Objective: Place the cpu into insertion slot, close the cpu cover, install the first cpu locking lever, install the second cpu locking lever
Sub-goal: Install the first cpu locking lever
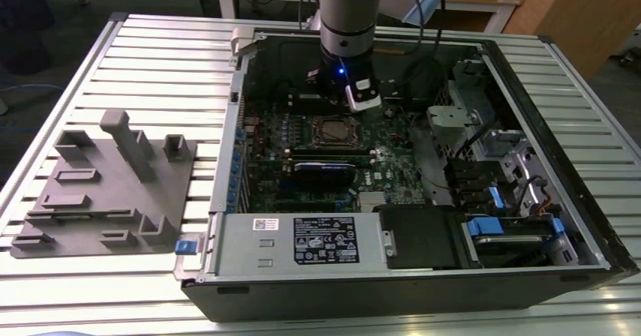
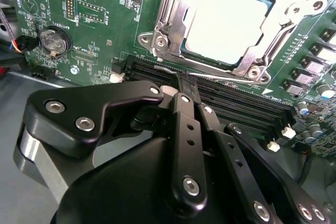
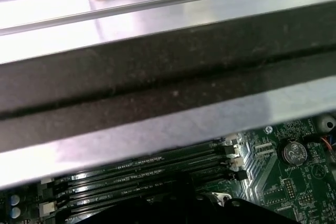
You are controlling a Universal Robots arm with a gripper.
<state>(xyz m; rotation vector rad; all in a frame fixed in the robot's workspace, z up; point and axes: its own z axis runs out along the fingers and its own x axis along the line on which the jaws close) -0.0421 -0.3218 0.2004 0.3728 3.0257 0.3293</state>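
**Fingers closed beside the seated cpu**

Fingers (image 2: 185, 109): pressed together, black. Their tips are over the memory slots (image 2: 247, 103), just beside the socket's near edge; they seem to hold nothing, though the tips are partly hidden.

Cpu (image 2: 231, 22): apart from the fingers, just beyond their tips. It lies flat and face up in the insertion slot (image 1: 335, 143) on the green circuit board (image 2: 94, 3). It is square with no marked long axis, and its near edge runs along the memory slots.

Cpu cover (image 2: 169, 18): lowered, framing the cpu.

Computer case (image 1: 401, 291): lies open on the slatted worktop (image 1: 150, 51).
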